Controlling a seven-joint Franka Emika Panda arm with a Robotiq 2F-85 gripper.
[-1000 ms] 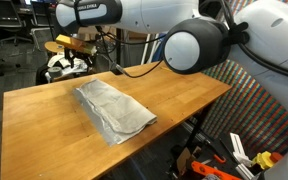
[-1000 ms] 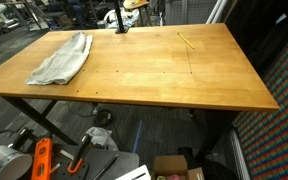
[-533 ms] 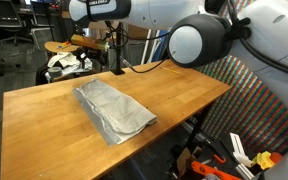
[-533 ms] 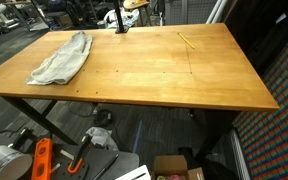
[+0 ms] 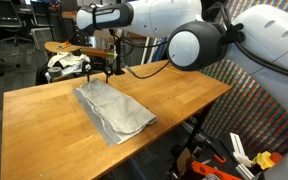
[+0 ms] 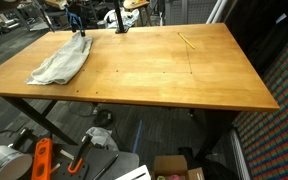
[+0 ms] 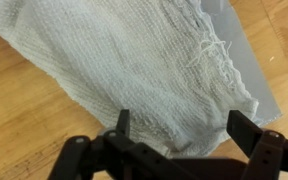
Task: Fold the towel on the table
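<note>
Jaws wide and empty, above the towel (image 7: 104,60) — it lies rumpled toward one end of the surface (image 5: 44,125). Lower onto a corner, pinch one layer only, then lift.

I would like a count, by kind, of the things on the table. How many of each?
Towel: 1
Yellow stick: 1
Black post: 1
Total: 3
</note>
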